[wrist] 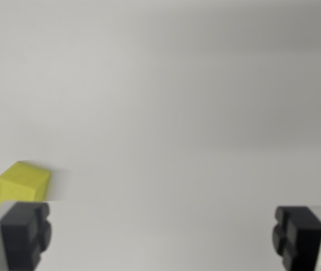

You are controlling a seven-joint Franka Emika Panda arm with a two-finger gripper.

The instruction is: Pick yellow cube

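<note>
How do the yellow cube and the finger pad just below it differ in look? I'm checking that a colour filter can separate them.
The yellow cube is bright yellow; the left finger pad is black. The cube shows smooth flat faces, while the pad looks ridged and blocky. The cube lies on the pale surface, its lower part partly hidden behind the left finger; the pad is cut off by the picture's lower edge. Both sit at the wrist view's left, the cube outside the open gripper.

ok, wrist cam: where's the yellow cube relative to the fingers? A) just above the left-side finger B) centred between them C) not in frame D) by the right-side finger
A: the yellow cube sits at the wrist view's left, directly above that side's fingertip, outside the open gripper gap.
</note>
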